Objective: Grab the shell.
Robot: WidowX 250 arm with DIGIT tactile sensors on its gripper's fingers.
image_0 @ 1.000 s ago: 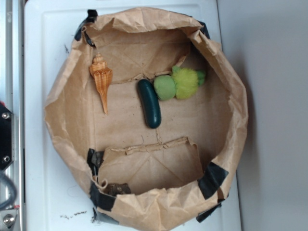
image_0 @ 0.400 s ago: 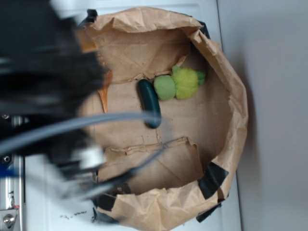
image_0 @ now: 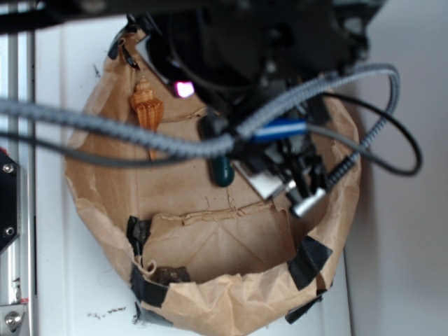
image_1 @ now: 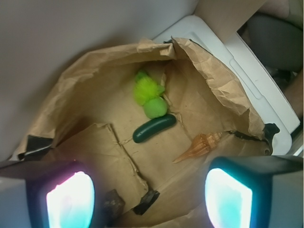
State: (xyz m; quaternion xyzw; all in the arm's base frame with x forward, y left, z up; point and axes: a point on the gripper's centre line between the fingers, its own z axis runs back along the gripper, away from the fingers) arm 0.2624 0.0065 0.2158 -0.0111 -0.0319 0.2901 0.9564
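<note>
Gripper (image_1: pixel 149 199) spread wide, holding nothing, hovering high over the paper bag (image_1: pixel 223 90). Approach step: shift toward the shell (image_1: pixel 199 146), descend with pads straddling the thicker whorled body, not the spike. Shell orange-tan, ribbed, tapering to a thin point; lies flat by the bag's wall, apart from the green capsule (image_1: pixel 154 128).

From overhead we look straight down; from the wrist we look down obliquely, closer. We share the paper bag (image_0: pixel 105 189) (image_1: pixel 223 90) interior.

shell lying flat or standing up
Lying flat: the shell rests on its side on the bag floor, spike pointing sideways, untouched.
</note>
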